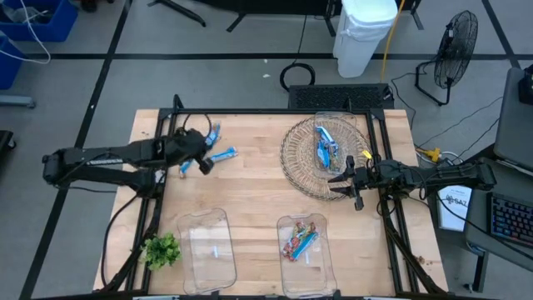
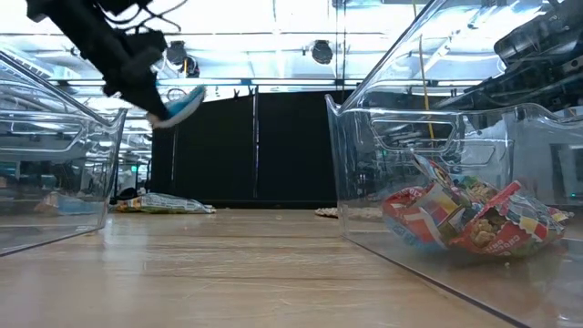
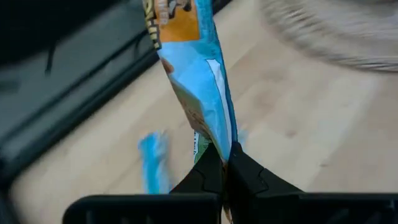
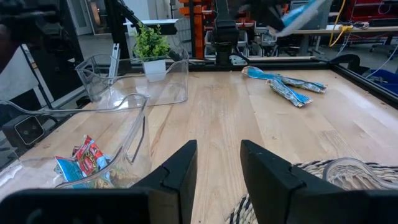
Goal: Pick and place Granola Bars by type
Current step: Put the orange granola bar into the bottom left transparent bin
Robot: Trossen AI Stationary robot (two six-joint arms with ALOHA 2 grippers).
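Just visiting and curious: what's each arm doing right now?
Left gripper shut on bright blue wrapped granola bar, lifted above wooden table. Right gripper open, waiting by round wicker basket. Nothing in the way.

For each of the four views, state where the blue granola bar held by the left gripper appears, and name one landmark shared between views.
High view: blue granola bar left of centre.
Low view: upper left, hanging above the table.
Left wrist view: centre, rising from the left gripper.
Right wrist view: top right.
Shared landmark: loose blue bars on the table.

You have a wooden worktop (image 1: 250,179) carrying a wicker basket (image 1: 300,167), two clear bins (image 1: 208,248) along its near edge, a green leafy sprig (image 1: 161,249), and loose blue Granola Bars (image 1: 221,155) at its far left.
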